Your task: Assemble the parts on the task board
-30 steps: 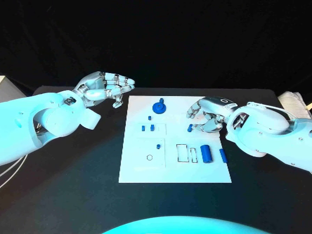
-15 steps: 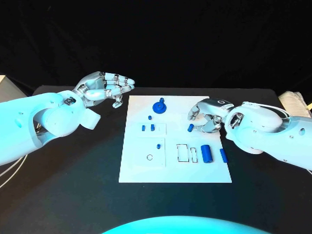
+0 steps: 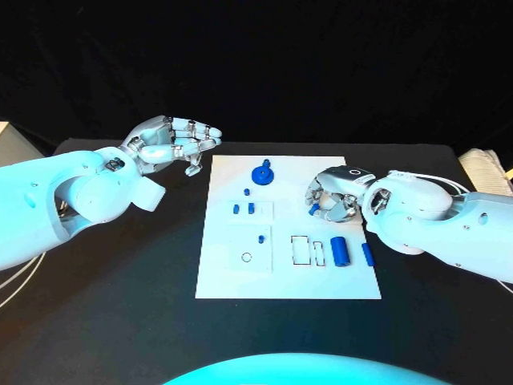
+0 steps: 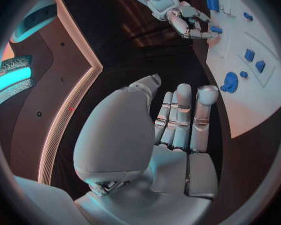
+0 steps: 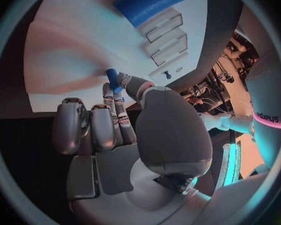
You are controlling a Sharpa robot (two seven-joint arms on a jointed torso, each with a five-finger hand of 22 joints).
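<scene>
The white task board [image 3: 289, 277] lies mid-table. My right hand [image 3: 335, 196] hovers over its right half and pinches a small blue peg [image 3: 314, 209] between thumb and a finger; the right wrist view shows that peg [image 5: 113, 80] at the fingertips, just above the board [image 5: 72, 45]. My left hand [image 3: 175, 144] hangs above the black table off the board's far left corner, fingers curled in, holding nothing. On the board are a blue round knob [image 3: 262, 175], four short pegs [image 3: 243, 210], a blue cylinder [image 3: 340, 252] and a slim blue piece [image 3: 366, 254].
Outlined rectangular slots [image 3: 306, 252] sit beside the cylinder, with a round hole [image 3: 246, 259] to their left. A white box [image 3: 2, 144] stands at the table's left edge and a pale bundle [image 3: 482, 164] at the right edge.
My right hand has slid a little to the left over the board and drawn its fingers in around the small blue peg. The left hand has stayed where it was.
</scene>
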